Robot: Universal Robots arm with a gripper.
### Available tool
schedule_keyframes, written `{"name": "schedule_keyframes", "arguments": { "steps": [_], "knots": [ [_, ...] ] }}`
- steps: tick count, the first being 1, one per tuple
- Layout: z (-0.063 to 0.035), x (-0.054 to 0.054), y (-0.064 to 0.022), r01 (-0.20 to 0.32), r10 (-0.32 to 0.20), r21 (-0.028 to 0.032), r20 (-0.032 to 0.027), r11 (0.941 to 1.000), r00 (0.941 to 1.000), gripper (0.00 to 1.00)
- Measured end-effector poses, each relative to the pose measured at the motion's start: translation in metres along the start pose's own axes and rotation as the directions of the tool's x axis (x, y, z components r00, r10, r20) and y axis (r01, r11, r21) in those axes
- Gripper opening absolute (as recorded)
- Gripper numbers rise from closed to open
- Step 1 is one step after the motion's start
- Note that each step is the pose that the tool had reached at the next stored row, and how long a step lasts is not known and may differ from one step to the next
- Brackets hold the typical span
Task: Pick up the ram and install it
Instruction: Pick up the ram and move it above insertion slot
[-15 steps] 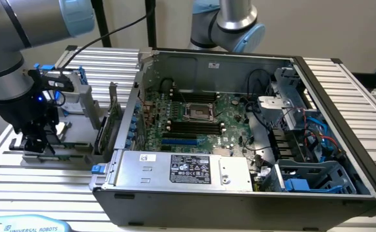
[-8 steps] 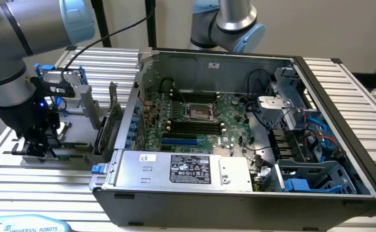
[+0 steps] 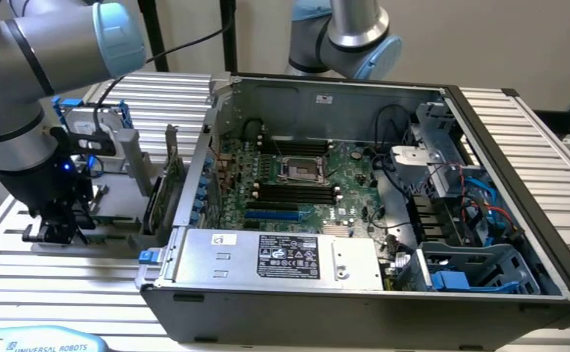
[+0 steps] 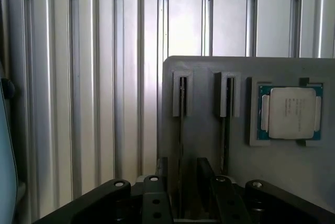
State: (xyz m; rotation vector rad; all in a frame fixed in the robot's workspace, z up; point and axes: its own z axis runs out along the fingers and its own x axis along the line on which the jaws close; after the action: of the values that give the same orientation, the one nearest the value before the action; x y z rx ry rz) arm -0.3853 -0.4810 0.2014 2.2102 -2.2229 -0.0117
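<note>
The gripper [image 4: 183, 185], fingers spread either side of the ram [image 4: 181, 124] (edge-on in 1 of 2 slots of the grey holder [image 4: 201, 72], lower left of the exterior view), holds nothing; lifting and installing both remain.

Robotics lab or test cell, not a home. Grey-and-light-blue jointed industrial robot arm [image 3: 40, 66] at upper left of the exterior view, second arm of the same build [image 3: 348, 37] at upper centre. Ribbed silver aluminium-profile bench top [image 3: 539, 139] runs across the frame. Open grey metal desktop computer case [image 3: 265, 308] at centre, green motherboard [image 3: 314, 172] exposed. Wrist view: grey slotted plastic parts fixture [image 4: 204, 124] holding a square silver processor chip [image 4: 291, 110]. Plain beige wall [image 3: 500, 44] at upper right.
</note>
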Motion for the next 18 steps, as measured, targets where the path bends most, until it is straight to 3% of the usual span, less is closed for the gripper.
{"name": "schedule_keyframes", "arguments": {
  "steps": [8, 15, 18],
  "knots": [
    [0.0044, 0.0003, -0.0029, 0.0, 0.0, 0.0, 0.0131, 1.0, 0.9999, 0.36],
    [0.0058, 0.0013, -0.0032, -0.014, 0.014, -0.0031, 0.0143, 0.9999, 0.9998, 0.36],
    [0.0061, 0.0017, -0.0031, -0.023, 0.023, -0.0094, 0.0141, 0.9997, 0.9996, 0.36]
  ]
}}
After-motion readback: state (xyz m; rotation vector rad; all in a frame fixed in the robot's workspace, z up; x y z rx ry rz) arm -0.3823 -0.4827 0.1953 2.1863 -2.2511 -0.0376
